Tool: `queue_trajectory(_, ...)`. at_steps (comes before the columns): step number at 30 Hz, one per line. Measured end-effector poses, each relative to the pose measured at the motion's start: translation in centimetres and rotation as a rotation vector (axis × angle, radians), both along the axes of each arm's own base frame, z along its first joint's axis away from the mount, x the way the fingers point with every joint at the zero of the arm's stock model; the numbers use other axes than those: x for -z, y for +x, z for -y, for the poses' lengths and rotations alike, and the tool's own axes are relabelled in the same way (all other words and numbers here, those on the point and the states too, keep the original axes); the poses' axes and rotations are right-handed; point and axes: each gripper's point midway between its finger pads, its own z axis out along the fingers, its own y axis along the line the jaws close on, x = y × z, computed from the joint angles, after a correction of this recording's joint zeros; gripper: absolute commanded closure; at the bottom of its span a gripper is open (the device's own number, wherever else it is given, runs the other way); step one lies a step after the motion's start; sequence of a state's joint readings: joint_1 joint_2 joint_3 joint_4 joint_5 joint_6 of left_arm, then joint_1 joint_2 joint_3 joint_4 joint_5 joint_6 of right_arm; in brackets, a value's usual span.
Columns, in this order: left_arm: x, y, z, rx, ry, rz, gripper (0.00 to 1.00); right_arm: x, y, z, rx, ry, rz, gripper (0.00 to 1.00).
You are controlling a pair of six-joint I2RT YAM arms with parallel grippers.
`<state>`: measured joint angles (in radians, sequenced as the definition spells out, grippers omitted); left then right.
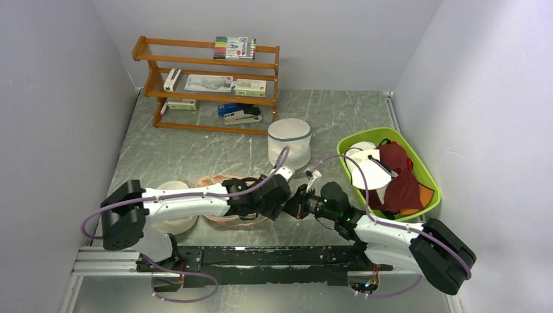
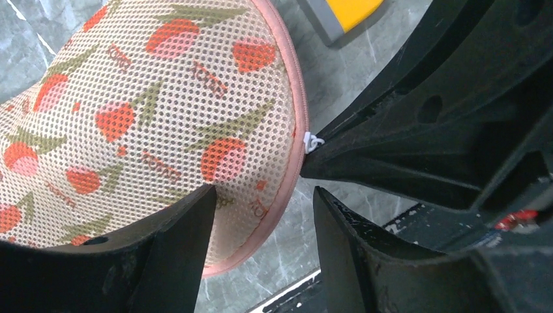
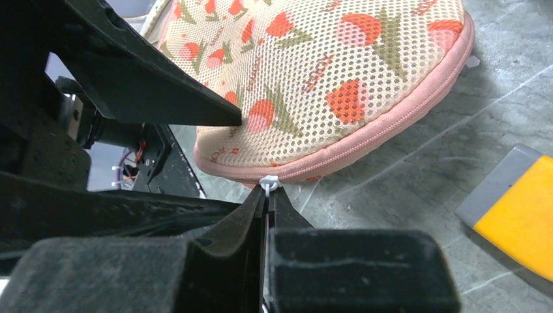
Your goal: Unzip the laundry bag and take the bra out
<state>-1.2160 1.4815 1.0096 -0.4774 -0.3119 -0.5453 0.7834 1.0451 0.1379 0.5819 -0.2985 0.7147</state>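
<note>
While its pink zip is showing no gap yet, the laundry bag [image 2: 130, 111] is lying on the table [image 3: 417, 150] between the arms, its bra not showing; the right hand [image 3: 267, 190] is pinching the white zip pull [image 3: 269, 182] tight, and the left hand [image 2: 264, 195] is standing wide astride the bag's rim. Small orange lettering is repeating across the floral print, too blurred to read surely
</note>
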Motion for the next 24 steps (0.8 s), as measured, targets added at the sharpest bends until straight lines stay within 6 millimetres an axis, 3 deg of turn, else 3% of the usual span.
queue_trajectory(7,2.0,0.2,0.0,-0.01,0.138,0.05,0.63,0.3,-0.1,0.1,0.0,-0.012,-0.01,1.0)
queue_trajectory(15,1.9,0.7,-0.7,-0.055,0.171,0.085,0.91,0.9,0.3,0.6,0.03,-0.057,-0.009,1.0)
queue_trajectory(24,1.0,0.2,-2.8,-0.085,0.144,0.095,0.93,1.7,2.5,2.2,0.12,-0.167,0.033,1.0)
